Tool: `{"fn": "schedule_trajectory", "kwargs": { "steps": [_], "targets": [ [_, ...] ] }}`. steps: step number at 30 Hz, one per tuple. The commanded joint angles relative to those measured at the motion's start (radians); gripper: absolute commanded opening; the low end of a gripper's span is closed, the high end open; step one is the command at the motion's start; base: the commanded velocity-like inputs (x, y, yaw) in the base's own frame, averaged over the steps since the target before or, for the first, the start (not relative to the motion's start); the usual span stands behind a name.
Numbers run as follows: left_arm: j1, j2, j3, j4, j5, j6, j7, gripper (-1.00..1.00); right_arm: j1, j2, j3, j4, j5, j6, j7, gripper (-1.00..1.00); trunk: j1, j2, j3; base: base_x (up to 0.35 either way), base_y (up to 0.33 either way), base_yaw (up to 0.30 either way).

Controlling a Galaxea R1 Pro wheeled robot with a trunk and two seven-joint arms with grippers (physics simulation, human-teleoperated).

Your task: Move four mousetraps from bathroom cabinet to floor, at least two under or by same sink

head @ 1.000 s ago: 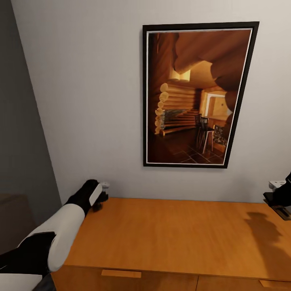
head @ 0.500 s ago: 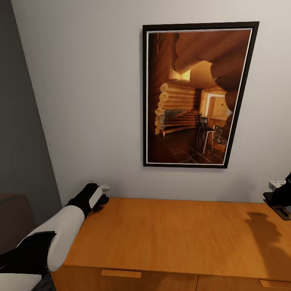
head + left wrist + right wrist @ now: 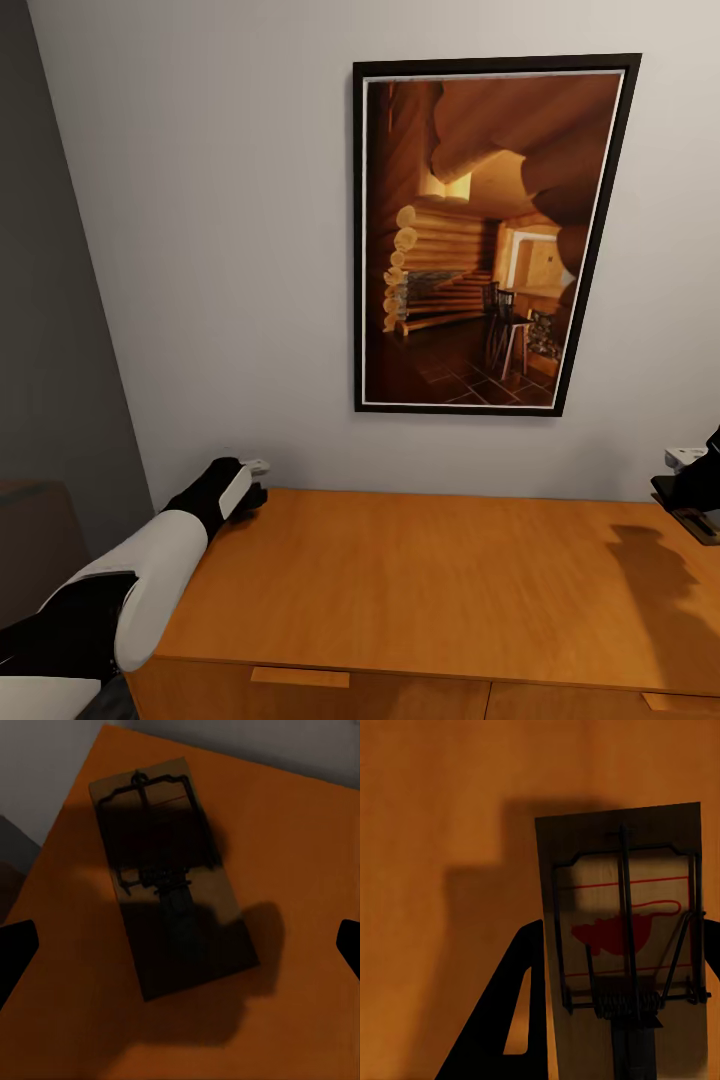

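Observation:
The orange-brown cabinet stands against the wall below me. One mousetrap lies flat in shadow on its top near a corner. My left gripper hovers over it, open, with a black fingertip on either side and well apart from it. In the head view the left gripper sits at the top's far left corner. My right gripper hangs over the cabinet's right end, shut on a second mousetrap, a tan board with a wire bar and red print, seen as a dark flat piece in the head view.
A large black-framed picture of a log interior hangs on the white wall behind the cabinet. A wooden bar handle shows on the drawer front below. A dark grey wall closes off the left side.
My left gripper has sunk slightly toward the cabinet top at the far left corner. The right gripper and its mousetrap have not moved.

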Motion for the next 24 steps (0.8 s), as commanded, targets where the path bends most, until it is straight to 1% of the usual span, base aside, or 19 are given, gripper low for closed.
{"fn": "schedule_trajectory", "kwargs": {
  "steps": [1, 6, 11, 17, 24],
  "targets": [
    [-0.001, -0.001, 0.005, -0.003, 0.010, 0.003, 0.005, 1.00, -0.001, -0.001, 0.004, -0.001, 0.009, 0.001, 0.010, -1.00, 0.000, -0.001, -0.001, 0.000, 0.000, 0.000],
    [-0.001, -0.003, 0.004, -0.005, 0.009, 0.007, 0.004, 1.00, -0.001, -0.001, 0.004, -0.001, 0.009, 0.001, 0.010, -1.00, 0.000, -0.001, -0.001, 0.004, 0.000, 0.000],
    [0.000, -0.004, 0.003, -0.006, 0.009, 0.008, 0.008, 1.00, -0.001, -0.001, 0.004, -0.001, 0.009, 0.001, 0.010, -1.00, 0.000, -0.001, -0.001, 0.088, 0.000, 0.000],
    [0.000, -0.006, 0.005, -0.006, 0.008, 0.004, 0.010, 1.00, -0.001, -0.001, 0.004, 0.000, 0.008, 0.001, 0.010, -1.00, 0.000, -0.001, -0.001, 0.027, 0.000, 0.000],
    [-0.001, -0.002, 0.006, -0.005, 0.007, 0.000, 0.010, 1.00, -0.001, -0.001, 0.004, 0.008, 0.009, 0.001, 0.010, -1.00, 0.000, -0.001, -0.001, 0.004, 0.000, 0.000]
  ]
}}
